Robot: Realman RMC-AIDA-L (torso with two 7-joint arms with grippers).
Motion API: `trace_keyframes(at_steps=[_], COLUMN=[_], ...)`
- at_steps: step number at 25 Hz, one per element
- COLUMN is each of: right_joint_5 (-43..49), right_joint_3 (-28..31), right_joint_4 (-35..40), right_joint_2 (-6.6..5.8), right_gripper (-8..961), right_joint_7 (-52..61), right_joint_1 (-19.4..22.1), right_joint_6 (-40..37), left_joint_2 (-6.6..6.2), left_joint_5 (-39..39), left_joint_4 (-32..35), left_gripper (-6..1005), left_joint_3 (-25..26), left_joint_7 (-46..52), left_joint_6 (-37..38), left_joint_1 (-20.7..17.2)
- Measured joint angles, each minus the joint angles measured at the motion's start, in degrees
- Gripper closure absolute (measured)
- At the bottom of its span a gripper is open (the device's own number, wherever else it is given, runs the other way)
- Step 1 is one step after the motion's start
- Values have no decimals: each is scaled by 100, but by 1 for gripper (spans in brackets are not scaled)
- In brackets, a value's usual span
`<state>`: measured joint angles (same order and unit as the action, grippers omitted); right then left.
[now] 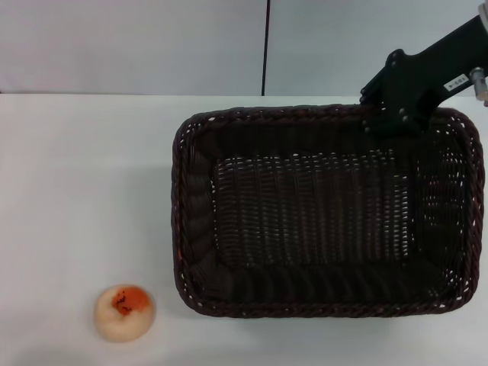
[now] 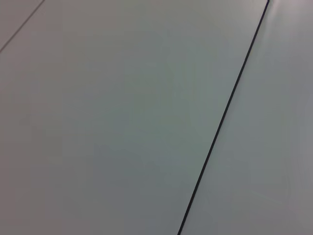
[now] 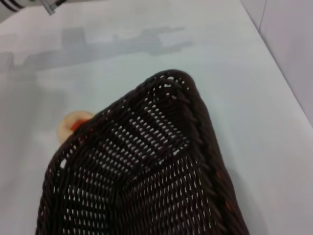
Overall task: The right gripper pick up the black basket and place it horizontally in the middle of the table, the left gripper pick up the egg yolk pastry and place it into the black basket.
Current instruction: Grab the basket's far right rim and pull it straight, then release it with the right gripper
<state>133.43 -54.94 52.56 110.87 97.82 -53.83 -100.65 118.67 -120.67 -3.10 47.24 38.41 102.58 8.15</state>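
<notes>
The black basket (image 1: pixel 181 221) lies lengthwise across the white table (image 1: pixel 84 191), from the middle to the right side, and holds nothing. My right gripper (image 1: pixel 390 116) is at the basket's far rim near its right back corner. The right wrist view shows a corner of the basket (image 3: pixel 146 181) close up. The egg yolk pastry (image 1: pixel 125 312) sits orange patch up on the table near the front edge, left of the basket and apart from it. It also peeks out behind the basket in the right wrist view (image 3: pixel 71 123). My left gripper is out of view.
A pale wall with a dark vertical seam (image 1: pixel 267 46) stands behind the table. The left wrist view shows only a plain pale surface with a dark seam (image 2: pixel 225 117). Bare table lies left of the basket.
</notes>
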Motion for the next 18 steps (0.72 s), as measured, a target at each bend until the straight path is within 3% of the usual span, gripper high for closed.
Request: trace_keyframes(at_steps=[10, 18], right_joint_5=[336, 321], right_joint_3=[-154, -120], right_joint_4=[-287, -351], right_joint_2=[79, 77], right_gripper=[748, 589], right_joint_7=[-15, -95], right_joint_1=[-147, -221], right_joint_6=[327, 565], left_joint_2=[-2, -2], left_joint_5=[0, 0], left_joint_4=[-119, -139], left_gripper=[281, 282], left_joint_3=[-122, -245], left_joint_7=[5, 8], left_joint_6=[-23, -29], left_joint_1=[-16, -54])
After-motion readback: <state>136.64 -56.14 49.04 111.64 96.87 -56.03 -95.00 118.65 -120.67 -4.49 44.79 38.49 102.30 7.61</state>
